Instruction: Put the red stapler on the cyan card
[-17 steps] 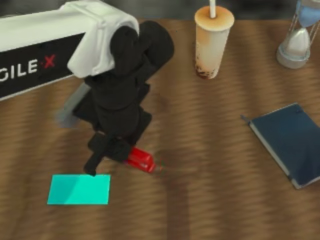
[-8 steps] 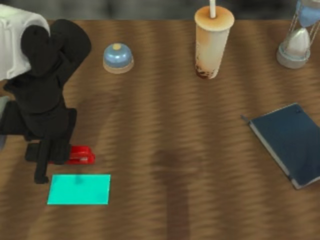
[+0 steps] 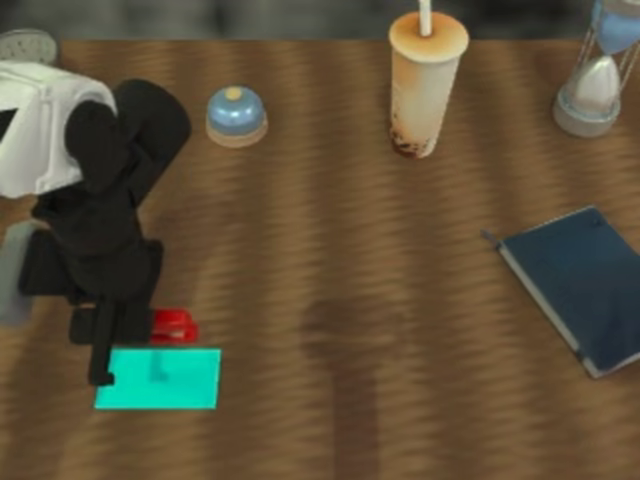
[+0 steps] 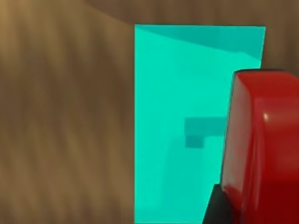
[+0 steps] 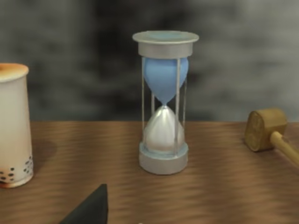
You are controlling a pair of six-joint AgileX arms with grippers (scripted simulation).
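The red stapler pokes out from under my black left gripper, which is shut on it just above the cyan card's back edge. One dark finger overlaps the card's left corner. The left wrist view has the glossy stapler filling the side, a dark finger pressed against it, and the card below bearing a small shadow. My right gripper appears only as a dark tip in the right wrist view and is outside the top view.
A blue desk bell stands behind the left arm. A bubble-tea cup and an hourglass stand at the back. A dark blue notebook lies at the right. A wooden mallet lies beside the hourglass.
My left arm swept left with the stapler, uncovering the bell, then shifted slightly forward. The stapler went from right of the card to its back edge.
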